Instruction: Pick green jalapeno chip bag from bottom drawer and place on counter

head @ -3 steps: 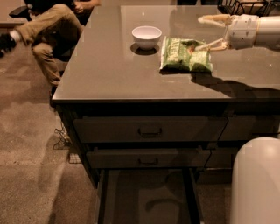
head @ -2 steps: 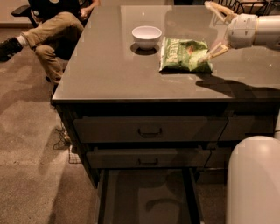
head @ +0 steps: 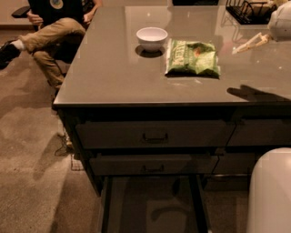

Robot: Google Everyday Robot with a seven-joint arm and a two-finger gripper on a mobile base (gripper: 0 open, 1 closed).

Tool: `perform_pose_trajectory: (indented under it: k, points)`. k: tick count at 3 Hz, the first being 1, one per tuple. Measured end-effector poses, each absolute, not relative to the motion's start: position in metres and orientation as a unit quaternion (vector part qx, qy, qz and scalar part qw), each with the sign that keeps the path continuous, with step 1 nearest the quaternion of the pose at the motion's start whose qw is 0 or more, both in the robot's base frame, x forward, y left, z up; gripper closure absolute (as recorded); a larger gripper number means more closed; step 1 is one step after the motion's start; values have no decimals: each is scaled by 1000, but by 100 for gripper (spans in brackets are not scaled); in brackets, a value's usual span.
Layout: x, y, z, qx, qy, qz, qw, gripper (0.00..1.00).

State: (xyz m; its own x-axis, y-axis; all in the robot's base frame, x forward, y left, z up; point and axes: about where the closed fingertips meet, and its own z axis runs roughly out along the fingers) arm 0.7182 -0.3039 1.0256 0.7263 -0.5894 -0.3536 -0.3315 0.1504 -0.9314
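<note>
Chip bag [head: 192,58] flat on counter [head: 113,77], centre-right, nearer front edge. Bowl [head: 152,37] just left of it, slightly behind, apart. Gripper [head: 237,49] above counter right of bag, toward right edge, clear of bag. Wire rack [head: 248,11] at far right corner. Bottom drawer [head: 150,205] open below front edge, under two shut drawers [head: 154,134].

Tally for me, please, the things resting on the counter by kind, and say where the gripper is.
White bowl: 1
Green chip bag: 1
Black wire rack, far right corner: 1
Total: 3 on the counter
The gripper is above the counter, right of the chip bag, apart from it.
</note>
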Motion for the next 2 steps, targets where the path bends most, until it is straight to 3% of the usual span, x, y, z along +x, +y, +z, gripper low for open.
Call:
perform_pose_trajectory:
  k: [2]
  points:
    - [658, -377, 1106, -611, 323, -208, 692, 0]
